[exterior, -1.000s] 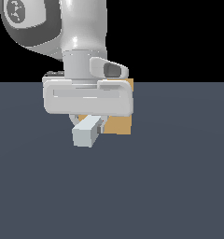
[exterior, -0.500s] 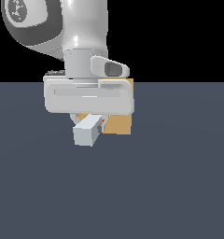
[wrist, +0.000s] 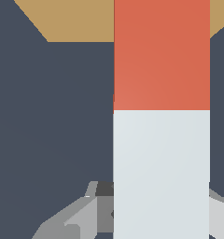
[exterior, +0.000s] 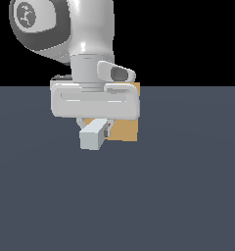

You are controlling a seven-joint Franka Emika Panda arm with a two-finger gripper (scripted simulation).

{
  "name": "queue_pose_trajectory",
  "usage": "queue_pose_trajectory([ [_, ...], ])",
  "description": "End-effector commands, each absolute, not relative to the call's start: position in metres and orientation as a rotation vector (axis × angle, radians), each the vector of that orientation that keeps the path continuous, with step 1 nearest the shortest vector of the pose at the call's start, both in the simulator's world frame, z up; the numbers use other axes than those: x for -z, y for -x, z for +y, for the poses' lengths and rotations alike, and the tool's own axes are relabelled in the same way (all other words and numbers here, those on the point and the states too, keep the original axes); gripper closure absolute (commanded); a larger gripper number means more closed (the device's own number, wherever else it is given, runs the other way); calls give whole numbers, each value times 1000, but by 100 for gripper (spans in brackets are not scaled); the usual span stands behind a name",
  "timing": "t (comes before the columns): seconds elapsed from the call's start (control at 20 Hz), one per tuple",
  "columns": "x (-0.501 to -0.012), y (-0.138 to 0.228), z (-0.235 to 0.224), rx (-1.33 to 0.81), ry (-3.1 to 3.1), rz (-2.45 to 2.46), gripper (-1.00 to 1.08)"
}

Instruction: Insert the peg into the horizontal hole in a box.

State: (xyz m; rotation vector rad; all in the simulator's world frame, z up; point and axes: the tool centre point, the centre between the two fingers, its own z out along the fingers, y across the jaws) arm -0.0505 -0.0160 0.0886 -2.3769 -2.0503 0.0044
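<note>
No readable text or brand marks; only round grey emblem on arm joint, illegible. Gripper: glossy white moulded shell, blocky body, fingers pinching peg at its pale half. Peg: slim square bar, flat matte faces, pale grey-white end toward camera, orange-red half pointing at box. Box: plain tan block, just behind gripper, mostly hidden. Hole not visible. Floor: flat matte slate-blue.
</note>
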Motion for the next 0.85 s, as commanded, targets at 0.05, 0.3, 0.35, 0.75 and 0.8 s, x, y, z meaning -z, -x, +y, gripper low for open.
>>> queue_pose_trajectory([
  [0.05, -90, 47, 4, 0, 2377, -2053, 108],
  [0.3, -91, 42, 44, 2, 2377, -2054, 108],
  [0.35, -91, 41, 51, 2, 2377, -2054, 108],
  [0.75, -91, 35, 80, 3, 2378, -2054, 108],
  [0.8, -91, 35, 81, 3, 2378, -2054, 108],
])
